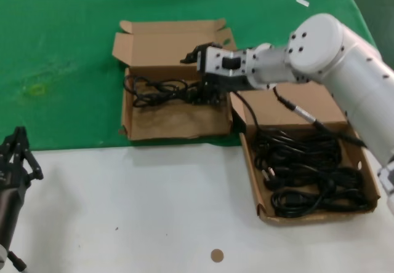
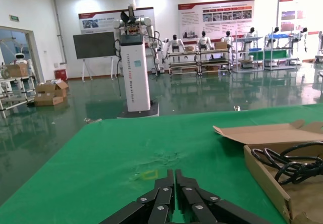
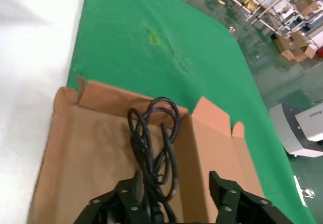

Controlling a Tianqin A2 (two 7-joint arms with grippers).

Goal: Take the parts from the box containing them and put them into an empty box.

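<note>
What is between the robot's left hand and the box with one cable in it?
In the head view, only bare white table and green cloth lie between the left gripper and that box.

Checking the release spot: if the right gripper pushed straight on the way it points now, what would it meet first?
Probably the black cable coiled in the left box. The right gripper is open, with the cable running between its fingers, and the box's cardboard floor lies just beyond. Depth is hard to judge.
</note>
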